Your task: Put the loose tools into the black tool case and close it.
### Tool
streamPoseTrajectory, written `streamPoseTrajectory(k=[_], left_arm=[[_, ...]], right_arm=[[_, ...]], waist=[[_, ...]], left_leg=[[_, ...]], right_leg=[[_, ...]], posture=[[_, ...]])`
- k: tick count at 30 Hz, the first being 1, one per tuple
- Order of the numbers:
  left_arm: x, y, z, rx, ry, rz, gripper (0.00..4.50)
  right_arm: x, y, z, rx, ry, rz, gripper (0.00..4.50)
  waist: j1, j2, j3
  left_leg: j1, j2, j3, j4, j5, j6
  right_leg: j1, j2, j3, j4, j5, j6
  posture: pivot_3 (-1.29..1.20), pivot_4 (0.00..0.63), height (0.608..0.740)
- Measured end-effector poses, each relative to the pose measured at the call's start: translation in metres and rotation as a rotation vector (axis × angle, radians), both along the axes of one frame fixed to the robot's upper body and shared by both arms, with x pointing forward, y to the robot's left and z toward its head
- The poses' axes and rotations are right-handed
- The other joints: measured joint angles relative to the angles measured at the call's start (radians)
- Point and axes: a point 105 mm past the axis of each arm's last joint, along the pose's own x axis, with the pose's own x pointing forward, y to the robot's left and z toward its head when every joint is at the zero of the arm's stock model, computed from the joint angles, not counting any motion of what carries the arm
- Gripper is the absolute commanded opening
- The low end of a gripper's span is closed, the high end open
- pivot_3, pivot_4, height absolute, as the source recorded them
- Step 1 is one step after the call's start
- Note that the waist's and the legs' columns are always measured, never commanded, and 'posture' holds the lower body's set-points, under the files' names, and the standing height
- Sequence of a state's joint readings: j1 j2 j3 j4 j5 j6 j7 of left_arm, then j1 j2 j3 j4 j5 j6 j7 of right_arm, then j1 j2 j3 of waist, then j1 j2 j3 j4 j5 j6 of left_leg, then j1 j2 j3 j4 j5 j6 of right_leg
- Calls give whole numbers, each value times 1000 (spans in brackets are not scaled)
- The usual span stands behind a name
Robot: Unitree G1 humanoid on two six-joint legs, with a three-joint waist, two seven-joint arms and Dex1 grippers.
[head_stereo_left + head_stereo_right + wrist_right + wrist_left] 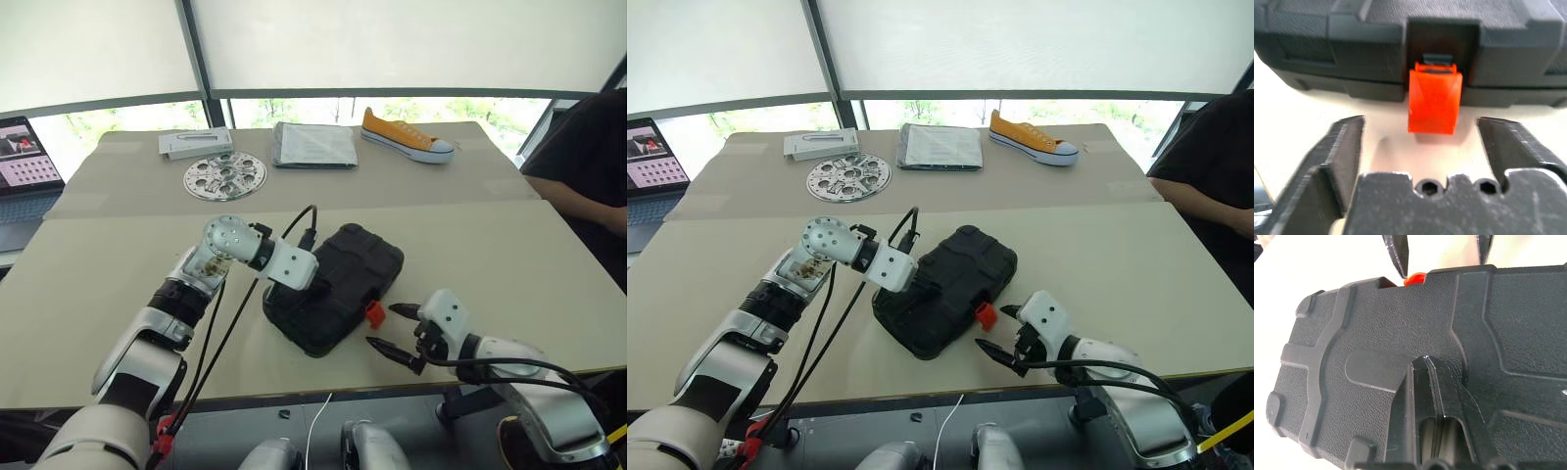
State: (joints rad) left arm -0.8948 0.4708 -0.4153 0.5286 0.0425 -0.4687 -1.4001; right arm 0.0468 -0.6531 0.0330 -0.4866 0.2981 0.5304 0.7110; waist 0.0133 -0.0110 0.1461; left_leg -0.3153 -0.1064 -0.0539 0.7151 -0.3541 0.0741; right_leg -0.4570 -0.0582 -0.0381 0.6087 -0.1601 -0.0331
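Note:
The black tool case (345,277) lies on the table with its lid down, so the loose tools are hidden. My left gripper (1426,361) is shut, its fingertips resting on the lid's left part. The small orange latch (1434,100) sticks out from the case's near edge. My right gripper (382,326) stands open just in front of the latch, one finger on each side and apart from it. Its fingers (1397,253) also show beyond the case in the left wrist view, next to the latch (1415,279).
At the back of the table lie a round silver perforated disc (224,178), a flat grey box (196,143), a grey packet (314,145) and an orange shoe (407,135). A laptop (24,166) stands far left. A person (586,166) sits at the right edge.

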Motion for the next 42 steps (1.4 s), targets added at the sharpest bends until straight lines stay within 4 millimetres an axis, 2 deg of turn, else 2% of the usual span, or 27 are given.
streamPoseTrajectory(k=[8, 9, 14, 22, 28, 34, 42], left_arm=[[0, 0, 0, 2, -7, -2, 0], [0, 0, 0, 2, -7, -2, 0], [0, 0, 0, 0, -8, -2, 0], [2, 1, -1, 3, -4, 8, 0], [2, 1, -1, 4, -5, 7, 0], [3, 0, -1, 5, -6, 7, 0], [6, -1, 0, 12, -22, 9, 0]], right_arm=[[0, -1, -4, -27, 7, 8, 215], [2, 1, -6, -36, 9, 12, 59], [15, 5, -15, -78, 8, 16, 59], [34, 17, -15, -59, -18, 22, 59], [31, 18, -13, -17, 16, 9, 59], [24, 18, 0, 22, 34, 2, 59], [24, 20, 1, 22, 37, 3, 59]], waist=[[0, 0, 0], [-1, 0, 0], [0, 0, 0], [-2, -2, -2], [-2, -2, -2], [-1, -2, -2], [-1, -1, -2]], left_leg=[[0, 0, 0, 0, 0, 0], [0, 0, 0, 0, 0, 0], [0, 0, 0, 0, 0, 0], [1, 0, 0, 0, 0, 0], [1, 0, 0, 0, 0, 0], [0, 0, 0, 0, 0, 0], [0, 0, 0, 0, 0, 0]], right_leg=[[0, 0, 0, 0, -1, 2], [0, 0, 0, 0, -1, 2], [0, 0, 0, 0, -1, 1], [0, 0, 0, 0, 0, 0], [0, 0, 0, 1, 0, 0], [0, 0, 0, 1, 0, 0], [0, 0, 0, 1, -1, 2]], posture=[[0, 150, 740], [0, 150, 740], [0, 150, 740], [0, 150, 740], [0, 150, 740], [0, 150, 740], [0, 150, 740]])
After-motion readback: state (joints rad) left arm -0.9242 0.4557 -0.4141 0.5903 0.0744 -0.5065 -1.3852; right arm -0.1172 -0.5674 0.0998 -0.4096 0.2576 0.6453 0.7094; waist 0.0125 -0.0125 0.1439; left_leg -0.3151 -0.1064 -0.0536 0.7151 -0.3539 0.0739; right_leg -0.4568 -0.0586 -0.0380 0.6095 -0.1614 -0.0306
